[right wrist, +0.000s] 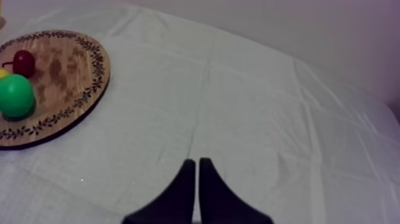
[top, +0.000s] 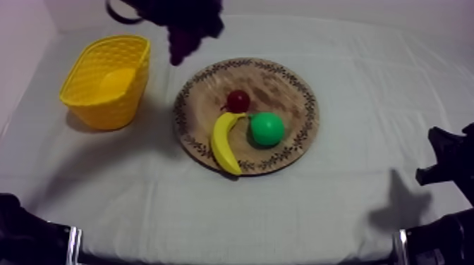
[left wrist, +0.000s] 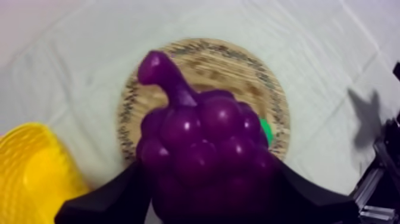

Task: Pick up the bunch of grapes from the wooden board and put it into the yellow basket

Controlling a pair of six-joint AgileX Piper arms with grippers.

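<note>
Status: grapes (left wrist: 202, 149) are off the board (top: 282, 84), airborne in L gripper (left wrist: 205, 199). In top view they hang just past the board's 11 o'clock rim. Basket (top: 106, 106) sits at ~8 o'clock from them, so they're not over the basket mouth yet.

Handling (my guess): hollow plastic toy, so light and stiff. Glossy bumps, prob slick, and the round lobes could roll between pads. Best hold is across the fat mid-body, not the stem (left wrist: 158, 68), which pokes up free. Current grip is roughly that.

L fingers (left wrist: 107, 199): spread wide, clamped on both flanks of the bunch, low on the body. Tips are hidden behind the fruit, so can't judge how deep the bite is.

R gripper (right wrist: 196, 173): fingers pressed together, nothing in them, over bare cloth (right wrist: 268, 107) at ~3 o'clock of the board.

On board: banana (top: 224, 141), green fruit (top: 266, 129), small red fruit (top: 238, 100).
</note>
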